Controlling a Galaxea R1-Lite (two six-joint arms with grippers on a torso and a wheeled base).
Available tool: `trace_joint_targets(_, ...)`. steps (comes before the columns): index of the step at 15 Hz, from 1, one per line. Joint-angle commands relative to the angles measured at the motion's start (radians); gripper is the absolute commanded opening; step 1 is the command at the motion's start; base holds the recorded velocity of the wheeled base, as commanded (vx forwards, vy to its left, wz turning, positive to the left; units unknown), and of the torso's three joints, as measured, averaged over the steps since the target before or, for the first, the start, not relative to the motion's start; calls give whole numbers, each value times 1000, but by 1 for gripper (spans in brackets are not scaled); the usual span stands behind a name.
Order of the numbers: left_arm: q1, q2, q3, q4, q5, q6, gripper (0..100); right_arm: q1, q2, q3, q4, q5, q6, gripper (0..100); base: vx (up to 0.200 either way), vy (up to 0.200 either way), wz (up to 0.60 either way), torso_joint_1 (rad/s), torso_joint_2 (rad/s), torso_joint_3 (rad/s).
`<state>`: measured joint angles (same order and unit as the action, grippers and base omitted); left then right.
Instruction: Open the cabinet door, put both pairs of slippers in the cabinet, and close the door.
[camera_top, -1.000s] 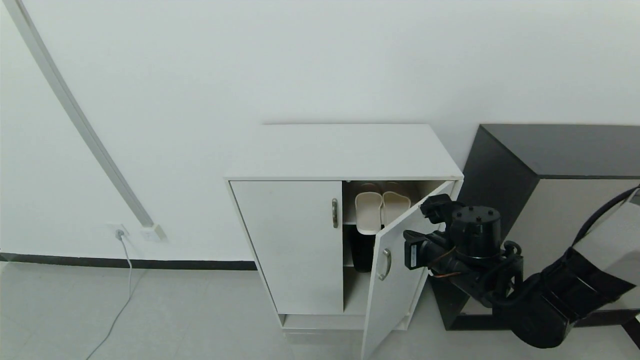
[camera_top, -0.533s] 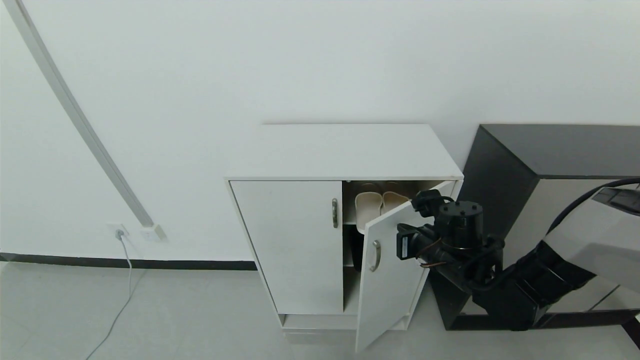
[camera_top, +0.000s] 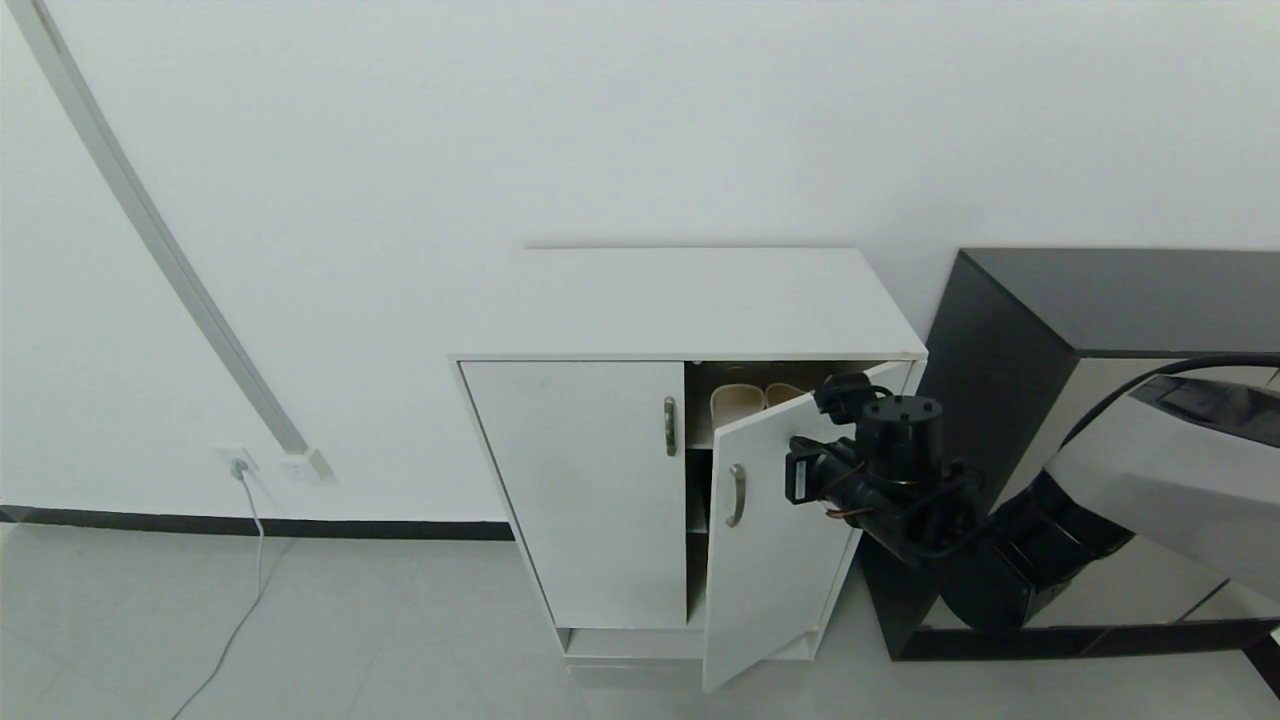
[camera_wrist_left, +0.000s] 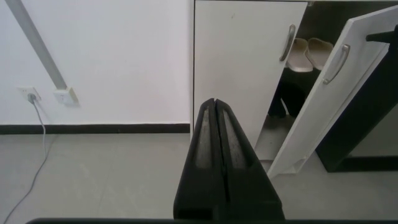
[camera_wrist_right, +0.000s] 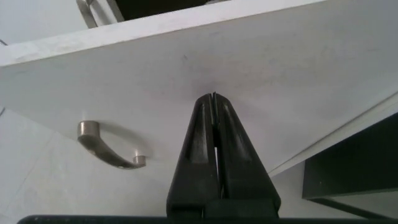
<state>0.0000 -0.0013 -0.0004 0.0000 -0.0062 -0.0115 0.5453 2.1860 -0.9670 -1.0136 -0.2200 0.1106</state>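
The tall white wooden cabinet's (camera_top: 690, 300) right-hand door (camera_top: 770, 560) has swung a little further shut in the last second. The right gripper (camera_wrist_right: 214, 98), its two black fingers pressed together and empty, has followed with its tip on the door front near the curved metal handle (camera_top: 736, 495). The pair of cream slippers (camera_top: 738, 401) sits on the top shelf, half hidden now, and a dark shape (camera_wrist_left: 287, 102) below may be the other pair, so I think more pushing is left. The left gripper (camera_wrist_left: 214, 104), pressed together too, hangs well apart.
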Motion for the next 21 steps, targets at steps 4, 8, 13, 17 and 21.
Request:
trace_joint_targets(4, 0, 1, 0, 0, 0, -1, 0, -16, 71, -55, -3, 1, 1, 0, 0, 0, 0, 0, 0, 0)
trace_joint_targets(8, 0, 1, 0, 0, 0, -1, 0, -27, 104, -113, 3, 1, 1, 0, 0, 0, 0, 0, 0, 0)
trace_joint_targets(13, 0, 1, 0, 0, 0, -1, 0, -54, 150, -223, 73, 1, 1, 0, 0, 0, 0, 0, 0, 0)
trace_joint_targets(17, 0, 1, 0, 0, 0, -1, 0, -70, 172, -295, 121, 1, 1, 0, 0, 0, 0, 0, 0, 0)
trace_joint_targets(21, 0, 1, 0, 0, 0, -1, 0, -74, 178, -326, 145, 1, 1, 0, 0, 0, 0, 0, 0, 0)
